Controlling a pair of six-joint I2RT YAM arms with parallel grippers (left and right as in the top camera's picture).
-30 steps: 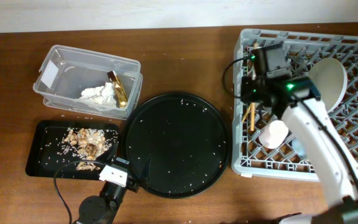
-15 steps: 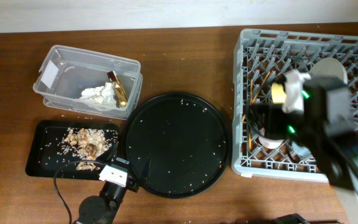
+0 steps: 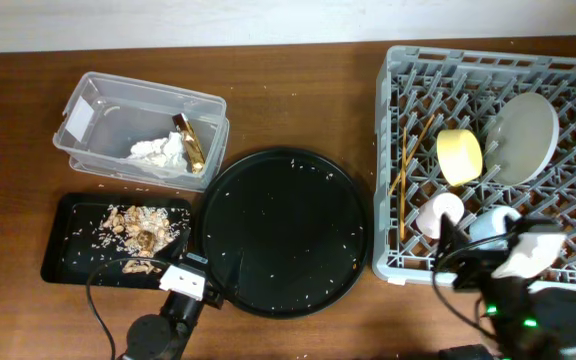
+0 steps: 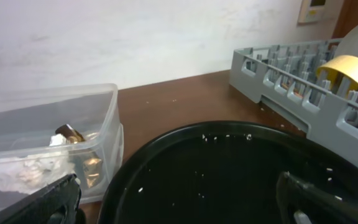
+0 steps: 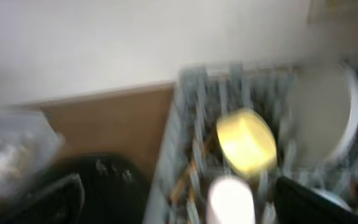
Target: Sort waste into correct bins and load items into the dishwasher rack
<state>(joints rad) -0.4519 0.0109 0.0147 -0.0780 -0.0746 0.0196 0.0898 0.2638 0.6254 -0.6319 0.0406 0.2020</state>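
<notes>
The grey dishwasher rack point(image 3: 553, 215) holds the pale plate point(image 3: 521, 138), yellow bowl point(image 3: 460, 157), pink cup point(image 3: 436, 215), blue cup point(image 3: 488, 228) and chopsticks point(image 3: 405, 175). My right gripper point(image 3: 465, 258) hangs open at the rack's near edge with nothing in it. Its blurred wrist view shows the bowl point(image 5: 246, 142) and pink cup point(image 5: 230, 198) ahead. The clear tub point(image 3: 93, 110) contains the tissue point(image 3: 158, 152) and wrapper point(image 3: 189, 142). Food scraps point(image 3: 138, 228) lie in the shallow black tray point(image 3: 68, 245). My left gripper point(image 4: 179, 205) is open and empty over the round tray's near left rim.
A large round black tray point(image 3: 286, 232) dotted with rice grains sits between the bins and the rack. Loose rice grains speckle the wooden table. A pale wall runs along the table's far edge. The left arm's cable curls beside the shallow tray.
The right arm has pulled back from over the rack's far left to its near side and opened. The chopsticks now lie uncovered in the rack. The left arm has not moved.
</notes>
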